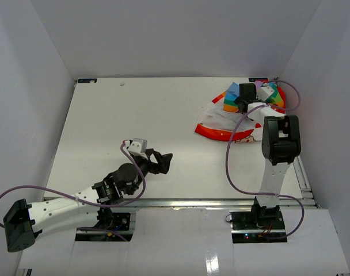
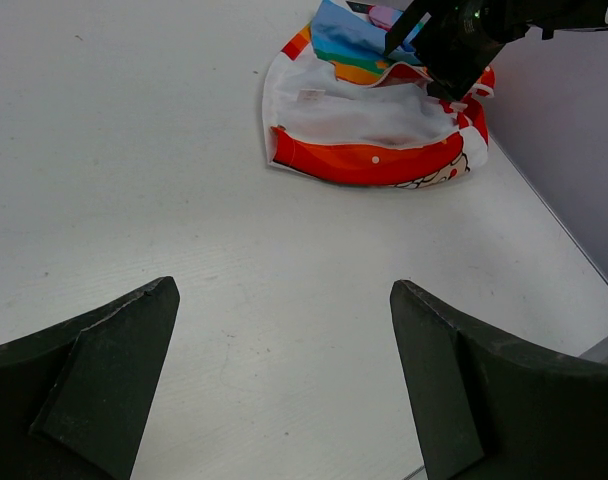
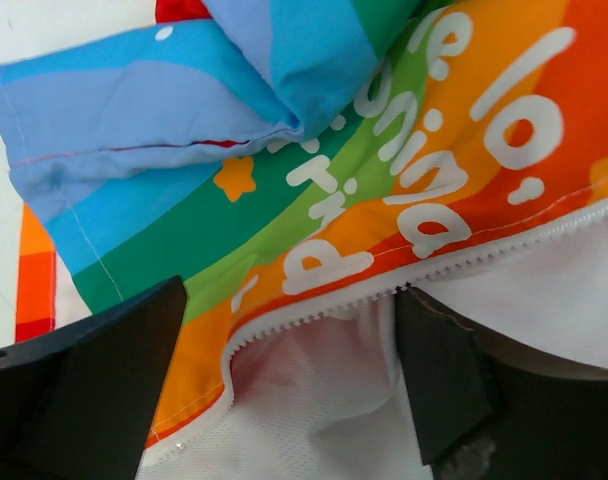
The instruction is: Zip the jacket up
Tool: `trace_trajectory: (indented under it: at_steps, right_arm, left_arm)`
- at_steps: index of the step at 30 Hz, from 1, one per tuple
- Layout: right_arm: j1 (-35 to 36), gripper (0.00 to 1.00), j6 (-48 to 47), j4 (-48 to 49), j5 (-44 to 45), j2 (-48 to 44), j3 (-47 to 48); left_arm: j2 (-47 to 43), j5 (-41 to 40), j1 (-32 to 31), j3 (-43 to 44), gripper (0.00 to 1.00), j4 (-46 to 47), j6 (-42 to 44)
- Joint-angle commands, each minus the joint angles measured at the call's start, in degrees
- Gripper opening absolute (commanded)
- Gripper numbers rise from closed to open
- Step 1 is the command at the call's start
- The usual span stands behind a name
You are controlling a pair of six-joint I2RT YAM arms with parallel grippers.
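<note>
The jacket [image 1: 229, 123] lies crumpled at the table's far right, white with rainbow stripes and red trim; it also shows in the left wrist view [image 2: 369, 125]. My right gripper [image 1: 244, 103] hovers right over it, jaws open. In the right wrist view [image 3: 289, 330] the open jaws straddle a white zipper edge [image 3: 314, 310] between the rainbow panel with white lettering and the white mesh lining. My left gripper [image 1: 162, 161] is open and empty over bare table at mid-left, far from the jacket; its view [image 2: 284, 310] shows only table between the fingers.
White walls enclose the table on three sides. The table's right edge and a metal rail [image 1: 304, 172] run beside the right arm. Purple cables [image 1: 229, 167] loop off both arms.
</note>
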Motion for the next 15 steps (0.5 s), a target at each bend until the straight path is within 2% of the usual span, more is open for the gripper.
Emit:
trace_trajectory:
  at_steps: [1, 4, 5, 8, 11, 15]
  right_arm:
    - [-0.15, 0.81, -3.45, -0.87, -3.43, 2.34, 4.96]
    - [-0.15, 0.64, -3.7, -0.94, -3.61, 2.25, 4.21]
    - [-0.15, 0.54, -3.93, -0.88, -3.73, 2.08, 3.92]
    - [-0.15, 0.34, -6.14, 0.98, -5.71, 1.64, 2.73]
    - [-0.15, 0.08, -10.24, 3.3, -12.73, 1.84, 2.07]
    - [1.55, 0.08, -17.08, 8.71, -25.9, 1.61, 1.11]
  left_arm:
    - [-0.15, 0.24, -0.17, 1.11, 0.98, -0.5, -0.42]
    - [0.0, 0.21, -0.17, 1.03, 0.98, -0.21, -0.34]
    - [0.0, -0.08, -0.17, 1.03, 0.98, -0.27, -0.28]
    - [-0.06, -0.29, -0.17, 0.94, 0.98, -0.25, -0.35]
    - [-0.43, -0.52, -0.17, 0.94, 0.98, -0.37, -0.35]
    - [-0.8, -0.9, -0.17, 0.66, 0.98, -0.27, -0.39]
